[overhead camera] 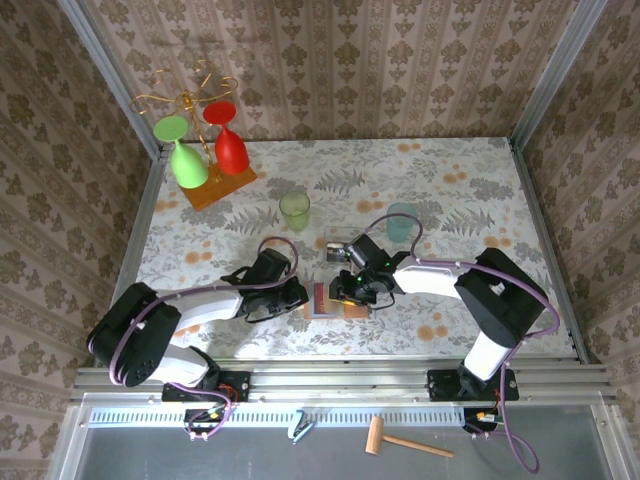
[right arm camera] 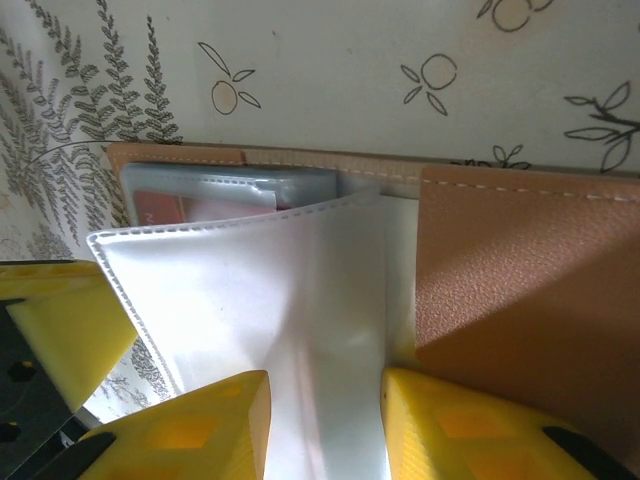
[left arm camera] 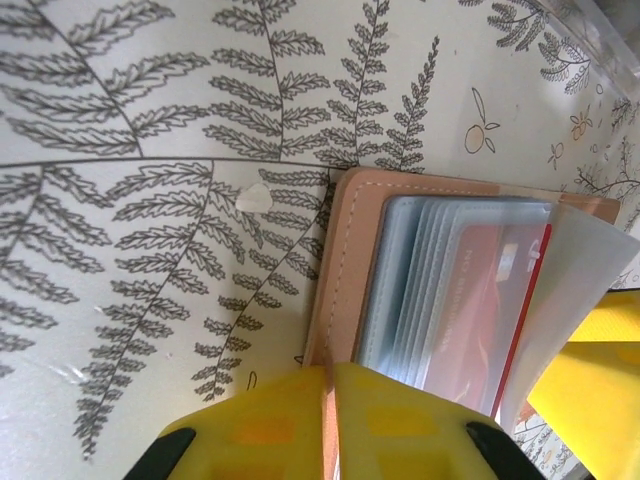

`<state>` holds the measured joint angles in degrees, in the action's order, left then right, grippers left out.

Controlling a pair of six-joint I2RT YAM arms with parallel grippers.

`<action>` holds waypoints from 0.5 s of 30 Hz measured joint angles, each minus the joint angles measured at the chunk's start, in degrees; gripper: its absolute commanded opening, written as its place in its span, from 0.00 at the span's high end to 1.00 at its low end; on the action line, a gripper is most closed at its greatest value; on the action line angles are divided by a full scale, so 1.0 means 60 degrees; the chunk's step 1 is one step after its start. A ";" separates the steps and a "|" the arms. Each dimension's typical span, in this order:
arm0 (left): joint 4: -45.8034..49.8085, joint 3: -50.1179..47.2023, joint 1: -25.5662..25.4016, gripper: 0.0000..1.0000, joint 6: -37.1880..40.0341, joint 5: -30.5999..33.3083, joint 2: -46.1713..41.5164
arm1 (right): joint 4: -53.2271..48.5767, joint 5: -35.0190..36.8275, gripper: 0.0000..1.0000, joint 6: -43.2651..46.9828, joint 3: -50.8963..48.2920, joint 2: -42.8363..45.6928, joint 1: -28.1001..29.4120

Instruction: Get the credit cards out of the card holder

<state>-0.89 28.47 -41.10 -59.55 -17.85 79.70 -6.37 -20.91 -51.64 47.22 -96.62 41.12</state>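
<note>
Currently the card holder (overhead camera: 325,302) lies open on the tabletop (overhead camera: 450,180), near its front edge and midway between the two arms. Its salmon-pink cover faces down and a stack of clear pockets faces up. A red card (left arm camera: 480,300) sits inside one of the upper pockets, not yet drawn out. Farther back stand a green cup (overhead camera: 294,210) and a pale blue cup (overhead camera: 402,222); what they hold cannot be made out.

The left wrist view shows the left gripper (left arm camera: 330,385) nearly closed on the near edge of the pink cover, pinning it down. It also shows one clear sleeve (left arm camera: 585,270) raised off the stack at the right. The right wrist view shows that sleeve bowed between the fingers of the right gripper (right arm camera: 325,385), with the jaws partly apart around it. Only a strip of the red card shows beneath the sleeve there. The top view shows both grippers meeting over the holder from either side.

At the back left corner a glass rack (overhead camera: 205,150) holds a green glass and a red glass upside down, well apart from the holder. The stretch of tabletop between the holder and the cups has a small clear object on it. The right rear quarter beyond the blue cup is open.
</note>
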 measured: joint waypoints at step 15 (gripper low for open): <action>0.0459 0.0900 -0.0062 0.87 -0.0015 -0.0248 -0.0488 | 0.1075 -0.0455 0.66 -0.0412 -0.0561 0.0076 -0.0171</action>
<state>1.87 33.87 -41.47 -59.64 -19.33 76.77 0.08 -23.64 -54.11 43.86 -96.16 40.10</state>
